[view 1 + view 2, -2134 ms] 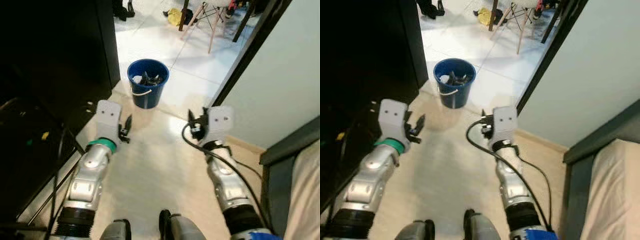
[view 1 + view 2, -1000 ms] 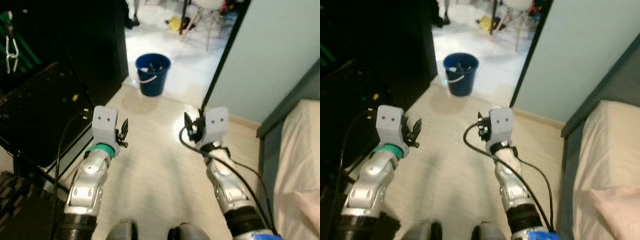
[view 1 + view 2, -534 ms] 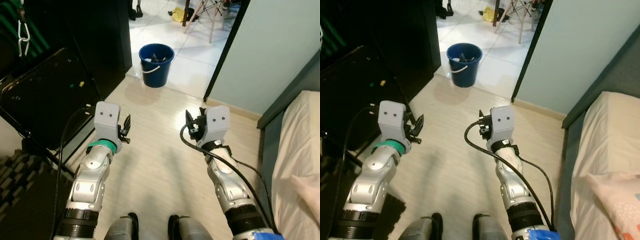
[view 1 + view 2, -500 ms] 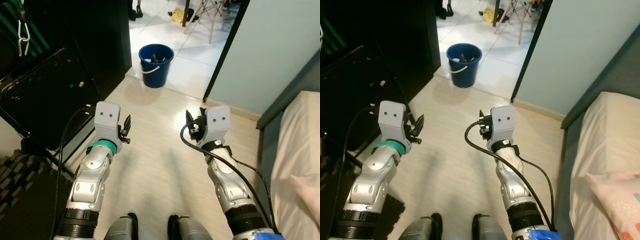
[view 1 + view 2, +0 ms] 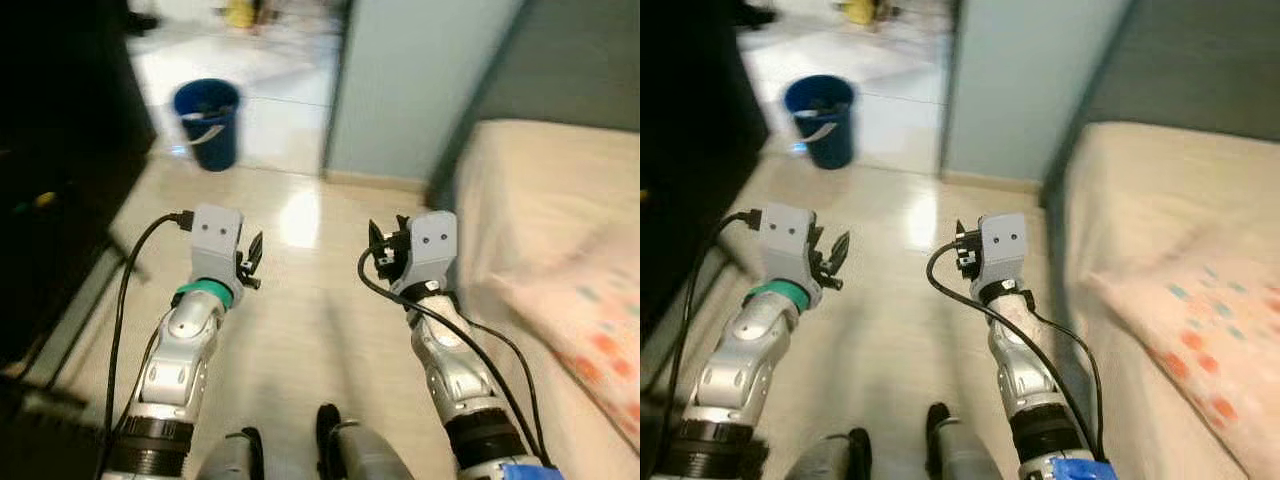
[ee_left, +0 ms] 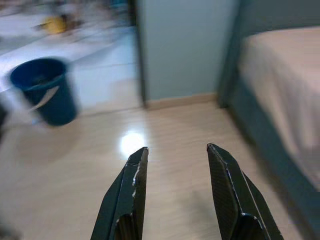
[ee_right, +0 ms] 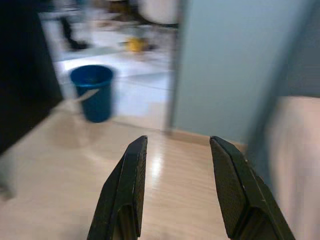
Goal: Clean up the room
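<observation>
Two pairs of black fingers stand apart with nothing between them: the left gripper (image 6: 176, 192) and the right gripper (image 7: 177, 187) are both empty and both look along the pale wooden floor (image 5: 300, 330). In the head views the two are held out in front at about the same height, well above the boards, each on a bent silver arm, with a black cable looping beside each forearm. Out past the fingertips a blue bucket (image 5: 207, 122) stands near the doorway, where the wood meets white tile, and it seems to have dark items inside, though blur hides what they are. A yellow thing (image 5: 238, 12) lies on the tile in the far room, too smeared to name. To the robot's right is a bed (image 5: 1120, 190) with a cream sheet, and a pink patterned cloth (image 5: 1210, 340), perhaps a pillow or blanket, lies on it near the edge. Dark furniture (image 5: 50, 150) fills the robot's left side. The head views are blurred, so the robot is probably moving, and I judge it is searching for something to tidy. The main risks from here are clipping the bed frame or the dark furniture in this narrow passage, snagging a dangling cable, or misjudging a target through the blur.
</observation>
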Motion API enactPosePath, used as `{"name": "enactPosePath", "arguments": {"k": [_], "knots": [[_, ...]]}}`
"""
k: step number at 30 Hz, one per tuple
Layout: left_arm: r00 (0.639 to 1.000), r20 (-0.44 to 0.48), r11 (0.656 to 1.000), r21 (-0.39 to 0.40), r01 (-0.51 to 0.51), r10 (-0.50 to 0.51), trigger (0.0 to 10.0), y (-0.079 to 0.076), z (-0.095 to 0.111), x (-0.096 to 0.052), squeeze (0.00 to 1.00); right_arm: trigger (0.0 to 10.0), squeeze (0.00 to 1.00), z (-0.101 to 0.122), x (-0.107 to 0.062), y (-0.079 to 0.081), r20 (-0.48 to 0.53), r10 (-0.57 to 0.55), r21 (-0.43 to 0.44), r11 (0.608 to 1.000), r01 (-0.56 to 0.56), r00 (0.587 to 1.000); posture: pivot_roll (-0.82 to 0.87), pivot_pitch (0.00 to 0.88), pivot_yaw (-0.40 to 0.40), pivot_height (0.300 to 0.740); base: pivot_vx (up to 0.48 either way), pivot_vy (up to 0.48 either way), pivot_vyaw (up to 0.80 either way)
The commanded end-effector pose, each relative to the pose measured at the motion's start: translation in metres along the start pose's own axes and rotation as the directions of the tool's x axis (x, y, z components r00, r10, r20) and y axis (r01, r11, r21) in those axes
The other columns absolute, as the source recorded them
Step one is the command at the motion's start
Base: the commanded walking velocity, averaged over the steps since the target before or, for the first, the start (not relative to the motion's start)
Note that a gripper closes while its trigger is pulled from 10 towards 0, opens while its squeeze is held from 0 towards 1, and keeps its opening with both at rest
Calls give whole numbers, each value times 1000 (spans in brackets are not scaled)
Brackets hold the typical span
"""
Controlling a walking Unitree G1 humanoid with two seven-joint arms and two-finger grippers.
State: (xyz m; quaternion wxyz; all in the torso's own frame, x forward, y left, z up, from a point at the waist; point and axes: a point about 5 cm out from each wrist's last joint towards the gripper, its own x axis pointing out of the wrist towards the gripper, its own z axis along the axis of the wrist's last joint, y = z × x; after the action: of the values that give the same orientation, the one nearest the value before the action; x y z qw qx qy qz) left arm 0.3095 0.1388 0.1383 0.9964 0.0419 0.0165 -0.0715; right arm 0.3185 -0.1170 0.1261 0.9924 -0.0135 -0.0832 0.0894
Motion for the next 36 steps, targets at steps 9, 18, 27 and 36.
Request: {"name": "enactPosePath", "arguments": {"k": [9, 18, 27, 36], "knots": [[999, -36, 1000, 1, 12, -12, 10000, -2, -9, -2, 0, 10000, 0, -7, -4, 0, -34, -8, 13, 1000, 8, 999, -25, 111, 8, 740, 0, 0, -800], [999, -39, 1000, 5, 10, -10, 10000, 0, -12, -3, 0, 10000, 0, -8, -4, 0, -36, -5, 14, 1000, 5, 999, -25, 112, 7, 740, 0, 0, -800], [999, -45, 1000, 13, -3, 3, 10000, 5, -15, -5, 0, 10000, 0, -8, -4, 1, -36, 5, 17, 1000, -4, 999, -25, 115, 6, 740, 0, 0, -800], [999, -36, 1000, 7, 6, -6, 10000, 2, -13, -3, 0, 10000, 0, -7, -4, 1, -33, 4, 17, 1000, -4, 999, -28, 111, 5, 740, 0, 0, -800]]}}
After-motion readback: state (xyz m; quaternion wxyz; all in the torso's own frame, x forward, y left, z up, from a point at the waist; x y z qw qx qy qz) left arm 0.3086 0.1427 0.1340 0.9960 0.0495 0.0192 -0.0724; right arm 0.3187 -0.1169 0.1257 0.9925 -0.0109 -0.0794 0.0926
